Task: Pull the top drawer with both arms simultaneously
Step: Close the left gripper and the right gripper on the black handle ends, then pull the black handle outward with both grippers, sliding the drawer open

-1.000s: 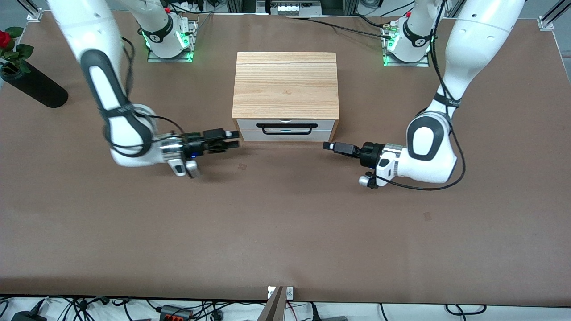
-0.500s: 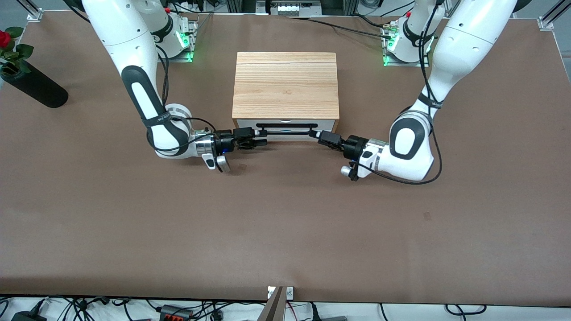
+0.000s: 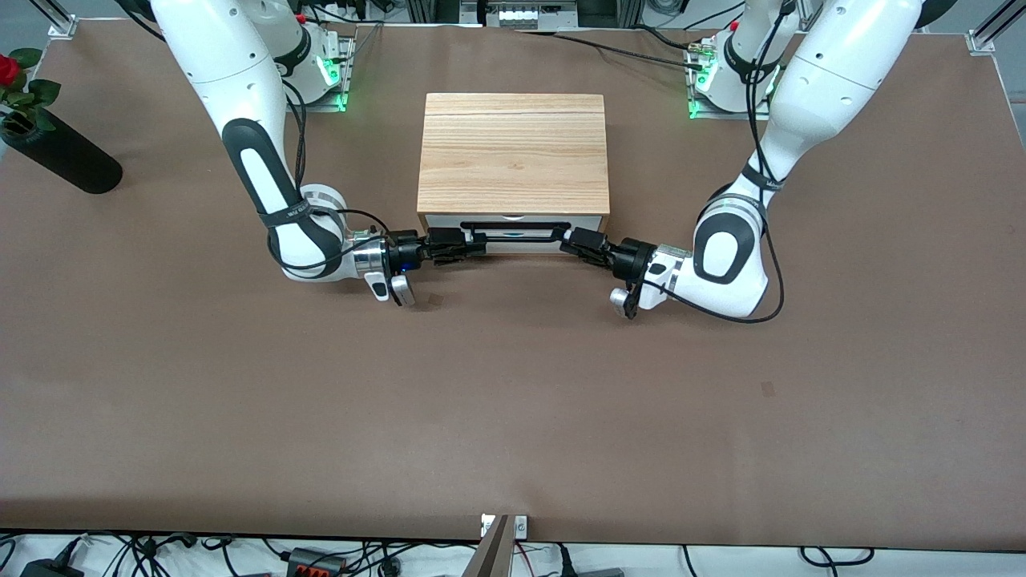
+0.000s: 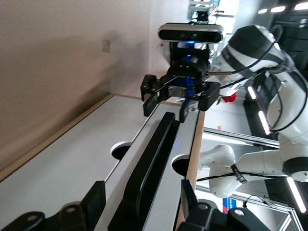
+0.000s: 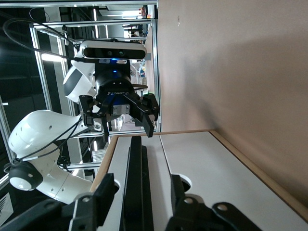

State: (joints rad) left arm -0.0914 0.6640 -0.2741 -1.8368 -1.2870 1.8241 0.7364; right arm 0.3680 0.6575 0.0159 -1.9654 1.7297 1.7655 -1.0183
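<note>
The top drawer (image 3: 589, 224) has a white front and sits closed in the light-wood cabinet (image 3: 513, 152). Its long black bar handle (image 3: 517, 235) runs across the front. My right gripper (image 3: 475, 240) is at the handle's end toward the right arm's side, and my left gripper (image 3: 567, 238) is at the other end. Both are open, with the jaws straddling the bar. In the left wrist view my left gripper (image 4: 143, 204) has the handle (image 4: 151, 154) between its fingers (image 4: 96, 199), and the right gripper (image 4: 179, 94) faces it. In the right wrist view my right gripper (image 5: 142, 192) straddles the handle (image 5: 136, 168).
A black vase with a red rose (image 3: 56, 152) lies at the right arm's end of the table. A wider white lower panel (image 4: 67, 168) sits under the top drawer, close to the brown table (image 3: 513, 401).
Both arms have swung in from either side of the cabinet. Their open grippers have moved onto the two ends of the handle. The drawer has not moved.
</note>
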